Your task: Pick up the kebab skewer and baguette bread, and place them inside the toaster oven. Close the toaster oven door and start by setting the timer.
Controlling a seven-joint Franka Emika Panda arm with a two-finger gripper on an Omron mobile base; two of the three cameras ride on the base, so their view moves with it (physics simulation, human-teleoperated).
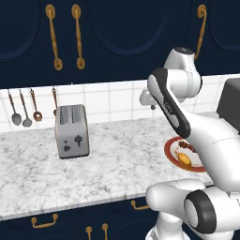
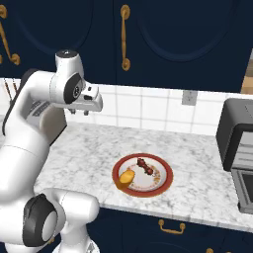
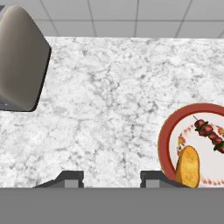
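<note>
A red-rimmed plate [image 2: 165, 184] lies on the marble counter and holds both foods. The kebab skewer [image 2: 145, 166] is a thin stick with dark red chunks. Beside it rests the baguette bread [image 2: 127, 178], a stubby golden loaf. The hand view has the skewer [image 3: 209, 134] and the baguette [image 3: 188, 168] at lower right. My gripper [image 2: 84, 112] hangs high above the counter, left of the plate, open and holding nothing; its tips [image 3: 112, 179] stand wide apart. The toaster oven [image 2: 237, 138] sits at the far right, and the frame edge cuts off its door.
A silver two-slot toaster [image 1: 71, 131] stands on the counter to the left, also seen as a grey box [image 3: 22, 65] in the hand view. Utensils [image 1: 26, 112] hang on the tiled wall. Dark cabinets with brass handles [image 1: 54, 37] hang overhead.
</note>
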